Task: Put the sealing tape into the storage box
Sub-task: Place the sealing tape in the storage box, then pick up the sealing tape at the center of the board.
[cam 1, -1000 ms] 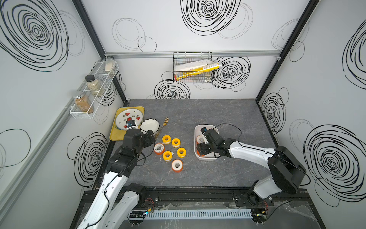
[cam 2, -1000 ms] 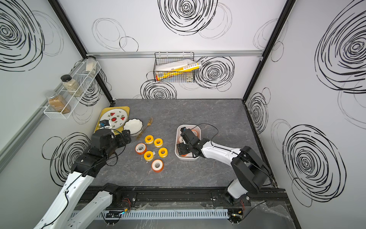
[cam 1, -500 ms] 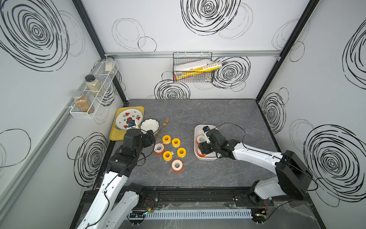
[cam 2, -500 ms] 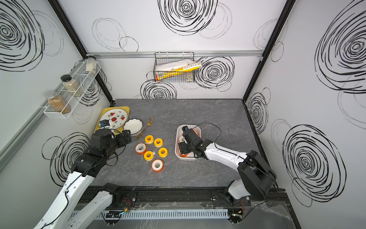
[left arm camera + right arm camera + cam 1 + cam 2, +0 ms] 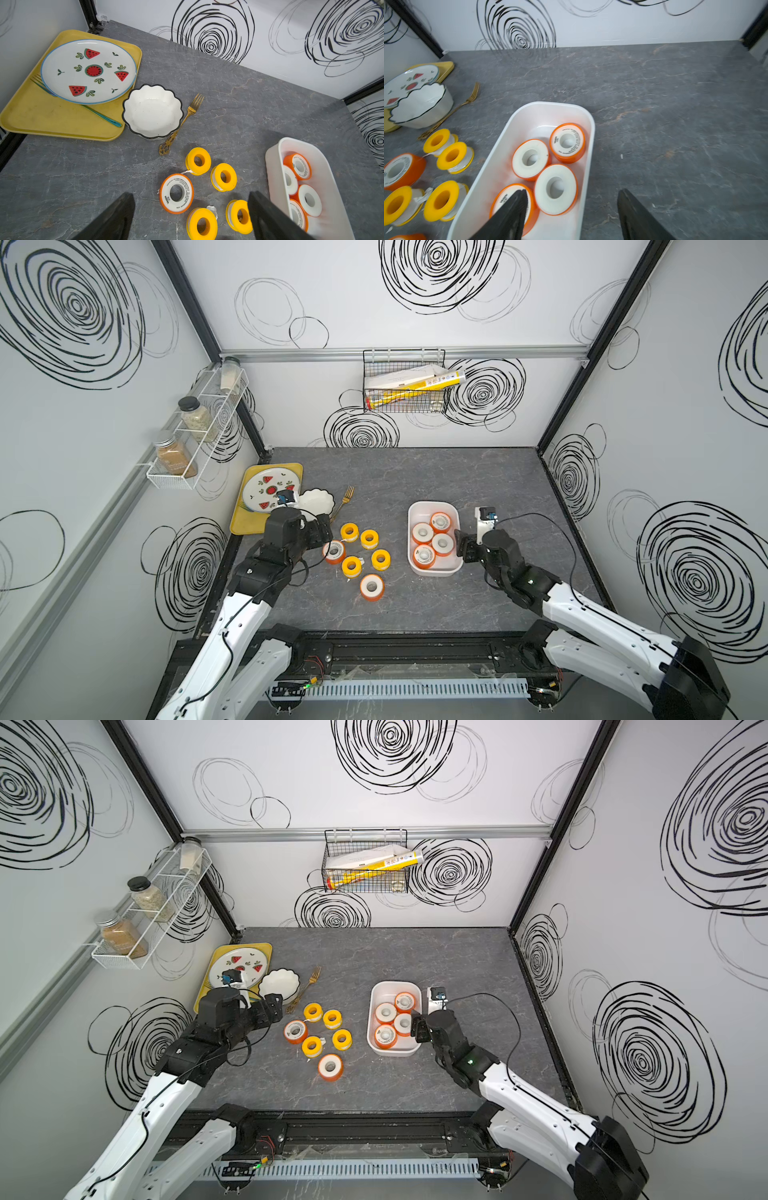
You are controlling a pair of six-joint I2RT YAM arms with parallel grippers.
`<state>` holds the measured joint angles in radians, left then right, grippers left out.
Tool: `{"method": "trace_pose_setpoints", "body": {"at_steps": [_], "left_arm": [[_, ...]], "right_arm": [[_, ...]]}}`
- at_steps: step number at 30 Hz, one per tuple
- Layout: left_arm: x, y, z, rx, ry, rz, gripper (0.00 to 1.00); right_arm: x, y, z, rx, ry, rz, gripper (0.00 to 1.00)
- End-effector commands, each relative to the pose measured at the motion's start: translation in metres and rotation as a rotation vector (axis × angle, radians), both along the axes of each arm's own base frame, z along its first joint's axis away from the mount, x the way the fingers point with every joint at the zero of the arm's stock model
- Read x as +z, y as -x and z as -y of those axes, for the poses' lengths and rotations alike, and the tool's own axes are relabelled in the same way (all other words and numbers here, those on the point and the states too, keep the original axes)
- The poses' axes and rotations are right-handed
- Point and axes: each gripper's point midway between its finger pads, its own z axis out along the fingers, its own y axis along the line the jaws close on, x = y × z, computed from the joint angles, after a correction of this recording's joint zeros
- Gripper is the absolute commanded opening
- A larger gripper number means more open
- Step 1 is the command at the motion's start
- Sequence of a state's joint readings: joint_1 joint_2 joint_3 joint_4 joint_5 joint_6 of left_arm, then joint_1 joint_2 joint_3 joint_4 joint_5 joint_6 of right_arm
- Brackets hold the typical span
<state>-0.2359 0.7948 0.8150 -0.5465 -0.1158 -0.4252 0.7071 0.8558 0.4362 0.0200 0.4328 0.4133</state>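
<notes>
Overhead, both arms reach in over the grey table [image 5: 415, 472]. The box [image 5: 435, 571] stands right of centre and holds four orange spools [image 5: 422, 533] lying flat, holes up, and its far end is bare.

Six loose spools lie flat on the table in a cluster just left of the box. Four are yellow [image 5: 369, 539] and two are orange: one at the cluster's left edge [image 5: 333, 551], one nearest the robot [image 5: 371, 586].

Left gripper [image 5: 189, 195]: jaws wide and empty, above the cluster's left side. In the left wrist view the left-edge orange spool [image 5: 176, 193] lies between the fingers, both clear of it.

Right gripper [image 5: 572, 191]: jaws apart and empty, at the box's right wall. In the right wrist view one finger [image 5: 512, 209] overlaps the nearest boxed spool [image 5: 500, 199]. The other finger is over bare table outside the box.

At far left are a yellow tray [image 5: 241, 522] with a plate [image 5: 266, 489], a white bowl [image 5: 318, 502] and a gold fork [image 5: 344, 499].
</notes>
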Motion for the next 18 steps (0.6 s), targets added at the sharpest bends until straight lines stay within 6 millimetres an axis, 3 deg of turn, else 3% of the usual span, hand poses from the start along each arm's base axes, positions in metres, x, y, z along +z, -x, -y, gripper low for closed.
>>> {"method": "trace_pose_setpoints", "body": {"at_steps": [1, 4, 9, 12, 15, 18], "left_arm": [[-0.004, -0.005, 0.018, -0.071, -0.009, -0.005, 0.92], [-0.012, -0.005, 0.028, -0.078, -0.034, -0.028, 0.94], [-0.042, -0.011, 0.024, 0.029, -0.049, -0.195, 0.95], [-0.062, -0.014, 0.037, 0.047, 0.009, -0.244, 0.93], [-0.087, -0.019, 0.022, 0.175, 0.016, -0.261, 0.95], [-0.101, -0.028, 0.025, 0.21, 0.023, -0.287, 0.95]], "right_arm": [[0.013, -0.001, 0.028, -0.131, -0.077, 0.083, 0.75], [0.013, 0.005, 0.036, -0.148, -0.107, 0.11, 0.79], [0.012, 0.009, 0.041, -0.158, -0.115, 0.124, 0.81], [0.012, 0.01, 0.042, -0.168, -0.143, 0.124, 0.81], [0.012, 0.01, 0.041, -0.165, -0.141, 0.125, 0.81], [0.012, 0.009, 0.04, -0.163, -0.14, 0.122, 0.81]]}}
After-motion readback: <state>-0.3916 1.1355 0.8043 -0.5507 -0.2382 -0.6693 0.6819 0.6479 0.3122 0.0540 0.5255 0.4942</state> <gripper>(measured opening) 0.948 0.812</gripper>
